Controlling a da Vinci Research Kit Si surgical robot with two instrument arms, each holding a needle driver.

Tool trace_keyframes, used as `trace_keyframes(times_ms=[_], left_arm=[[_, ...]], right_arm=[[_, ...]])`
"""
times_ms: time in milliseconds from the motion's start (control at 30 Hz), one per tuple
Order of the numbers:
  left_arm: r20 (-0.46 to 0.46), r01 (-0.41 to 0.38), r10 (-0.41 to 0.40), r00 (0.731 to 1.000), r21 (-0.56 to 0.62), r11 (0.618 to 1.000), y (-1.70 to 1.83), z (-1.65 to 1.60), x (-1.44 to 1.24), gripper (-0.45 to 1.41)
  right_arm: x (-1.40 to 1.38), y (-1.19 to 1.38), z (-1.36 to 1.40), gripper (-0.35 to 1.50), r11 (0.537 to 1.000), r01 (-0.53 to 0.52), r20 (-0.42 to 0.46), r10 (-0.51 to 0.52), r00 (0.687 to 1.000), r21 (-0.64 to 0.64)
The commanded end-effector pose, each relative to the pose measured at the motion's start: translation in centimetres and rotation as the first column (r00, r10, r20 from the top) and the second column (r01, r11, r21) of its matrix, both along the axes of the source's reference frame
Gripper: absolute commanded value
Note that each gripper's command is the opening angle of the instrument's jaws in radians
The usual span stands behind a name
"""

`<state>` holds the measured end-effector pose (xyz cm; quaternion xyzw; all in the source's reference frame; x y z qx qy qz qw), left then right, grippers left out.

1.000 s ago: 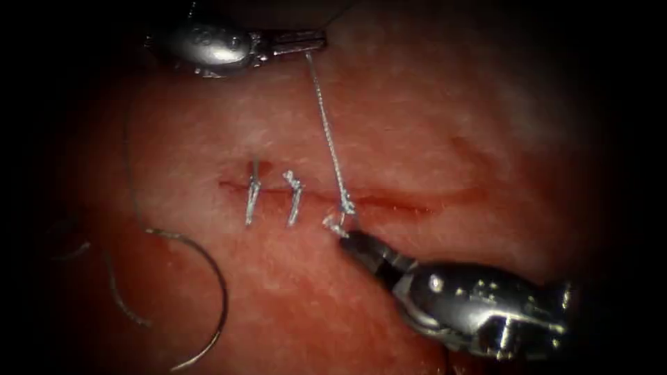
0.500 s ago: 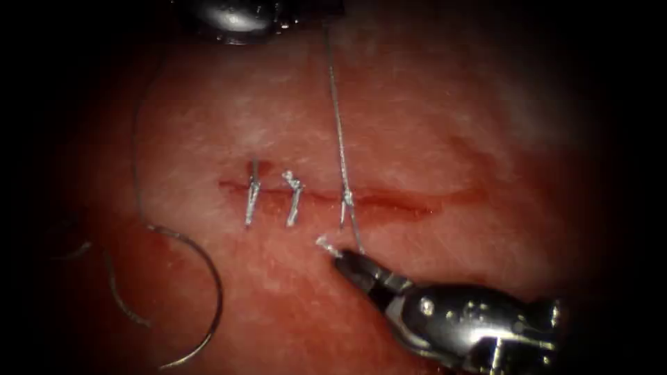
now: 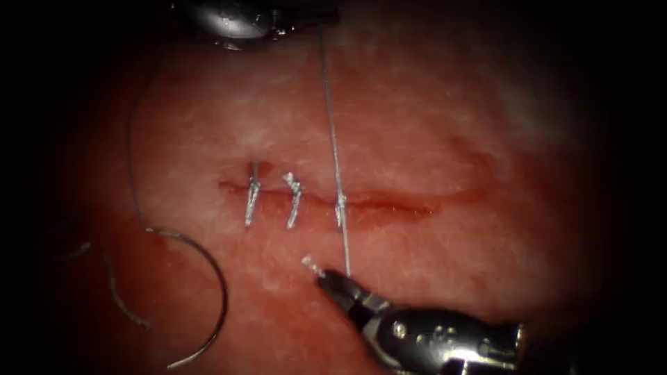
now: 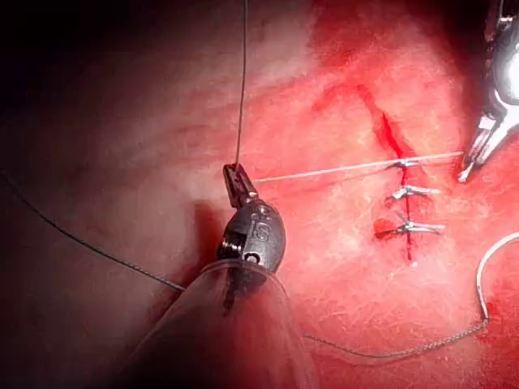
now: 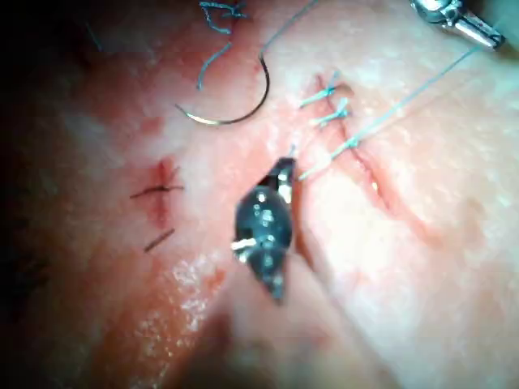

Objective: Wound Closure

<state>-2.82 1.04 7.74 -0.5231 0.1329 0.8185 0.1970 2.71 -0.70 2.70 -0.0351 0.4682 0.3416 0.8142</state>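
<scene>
Now we are looking across the tissue from left to right. Far to the left of the cut, the curved needle is lying flat on top of the tissue, not stuck in it, and no tool is holding it. A dark length of thread is running up from its end. Two short cut ends of thread are lying beside it.

Next we are seeing two finished stitches crossing the left part of the cut. Just to their right a third stitch is sitting on the cut with a small knot.

The thread is stretching in a straight, tight line through that knot. At the far end, the left tool is pinching the thread with its jaws closed on it. At the near end, the right tool is also squeezing the thread with closed jaws, and a short tail is sticking out past its tip. The rest of the cut to the right is lying open, with red fluid in it.
</scene>
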Motion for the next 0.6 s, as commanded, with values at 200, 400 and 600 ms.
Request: trace_keyframes(times_ms=[200,400,600], left_arm=[[-0.028,-0.009,0.008,1.0,-0.027,1.0,-0.02,0.01,-0.02,-0.45],[-0.044,-0.006,0.004,0.999,-0.035,0.999,0.03,-0.01,0.03,-0.45],[-0.054,0.001,-0.003,0.999,-0.04,0.999,0.02,-0.01,0.02,-0.45]], right_arm=[[0.07,-0.23,0.04,-0.35,1.0,0.01,0.001,-0.01,1.0,0.004],[0.05,-0.29,0.05,-0.35,1.0,0.019,0.005,-0.019,1.0,0.005],[0.07,-0.29,0.02,-0.35,1.0,0.022,0.01,-0.022,1.0,0.005]])
